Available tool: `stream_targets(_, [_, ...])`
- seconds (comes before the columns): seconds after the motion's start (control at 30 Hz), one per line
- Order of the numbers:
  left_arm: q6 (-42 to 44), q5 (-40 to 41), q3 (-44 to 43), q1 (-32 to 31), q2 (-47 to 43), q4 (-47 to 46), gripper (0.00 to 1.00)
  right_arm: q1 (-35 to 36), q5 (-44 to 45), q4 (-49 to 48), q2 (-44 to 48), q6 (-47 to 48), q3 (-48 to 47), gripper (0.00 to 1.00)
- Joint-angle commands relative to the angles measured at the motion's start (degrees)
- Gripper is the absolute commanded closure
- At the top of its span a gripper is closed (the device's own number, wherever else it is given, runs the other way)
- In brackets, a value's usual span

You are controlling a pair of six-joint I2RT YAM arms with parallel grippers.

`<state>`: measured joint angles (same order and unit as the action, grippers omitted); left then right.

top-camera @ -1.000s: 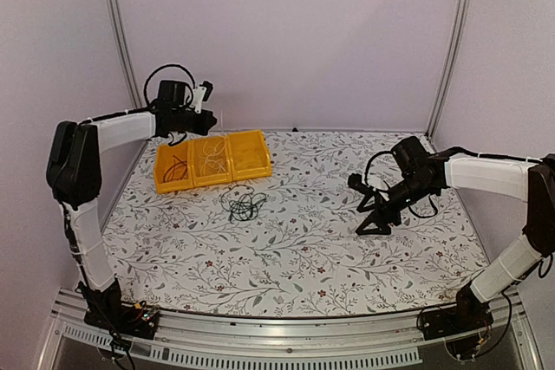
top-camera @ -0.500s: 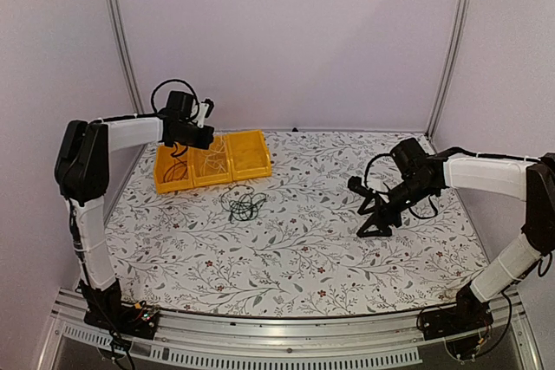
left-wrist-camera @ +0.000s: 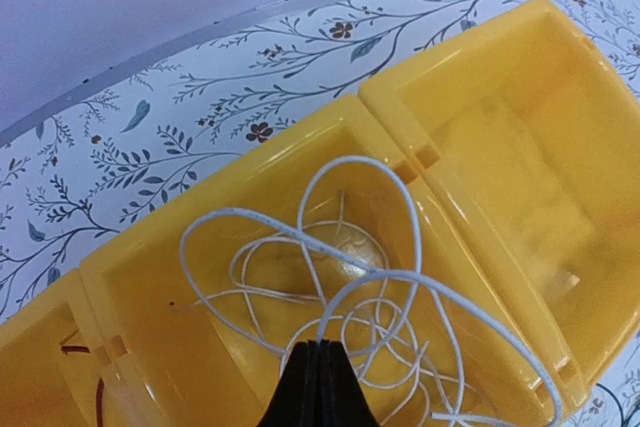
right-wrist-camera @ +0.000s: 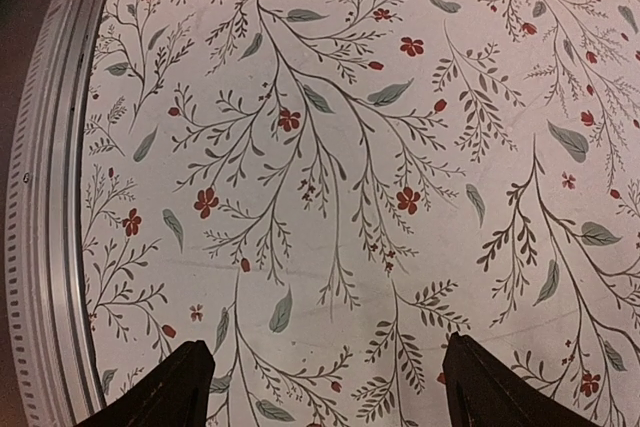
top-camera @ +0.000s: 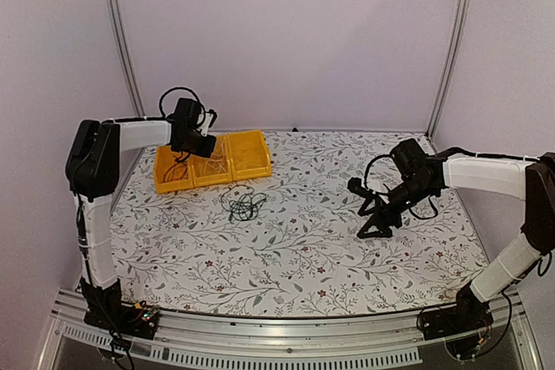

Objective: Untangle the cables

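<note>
The left tool [left-wrist-camera: 320, 372] has its jaws pressed together, and the loops of the white cable [left-wrist-camera: 345, 292] run up to its tips, so it appears to pinch that cable. It hangs low over the middle compartment of the yellow tray [left-wrist-camera: 250, 162], where most of the white coil lies. The right-hand compartment looks bare, and a dark coil [top-camera: 176, 171] sits in the left one. Just in front of the tray, the black cable tangle [top-camera: 243, 205] lies on the flowered surface [top-camera: 295, 249], apart from both arms. Well off to the right, the right tool [right-wrist-camera: 326, 362] has its fingers spread wide, holds nothing, and hovers close above the surface. I judge the step in hand to be laying the separated white cable into its own compartment. The next move calls for the left tool to open and lift straight up, so that no loop snags on a finger and gets pulled back over the rim; after that the black tangle needs attention. Compared with a second ago, the left tool has come almost straight down, from high above the middle compartment to a spot lower over it, and the white strand no longer dangles in the air beside it. The right arm and the black tangle show no change.
</note>
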<state>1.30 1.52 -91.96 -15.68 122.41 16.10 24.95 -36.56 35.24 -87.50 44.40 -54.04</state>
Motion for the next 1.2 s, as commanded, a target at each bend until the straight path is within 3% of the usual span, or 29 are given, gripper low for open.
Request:
stream_targets(0.0, [1.41,-1.08,-1.89,-1.57,1.95,1.35,1.0,-0.08,-0.09,0.88,-0.65,0.46,-1.51,0.17])
stream_targets(0.33, [1.88,0.28,-3.0,-2.16,1.78,3.58,0.98,-0.08,-0.09,1.24,-0.33,0.4,-1.68,0.17])
stream_targets(0.5, [1.08,6.53,-1.79,-2.14,-3.12,6.05,0.73,-0.08,-0.26,1.37,0.61,0.38,-1.81,0.17])
stream_targets(0.7, [1.6,11.88,2.93,-1.14,-10.28,5.99,0.62,-0.06,-0.2,0.48,2.87,-0.18,-1.68,0.17])
stream_targets(1.03, [0.04,6.84,2.38,-1.04,-12.49,9.3,0.58,-0.16,4.89,-3.75,4.29,-4.4,-2.53,0.18])
stream_targets(1.17, [-0.87,-1.53,12.32,-5.78,-23.66,1.67,0.59,-0.16,7.76,-5.42,6.48,-5.94,-4.23,0.18])
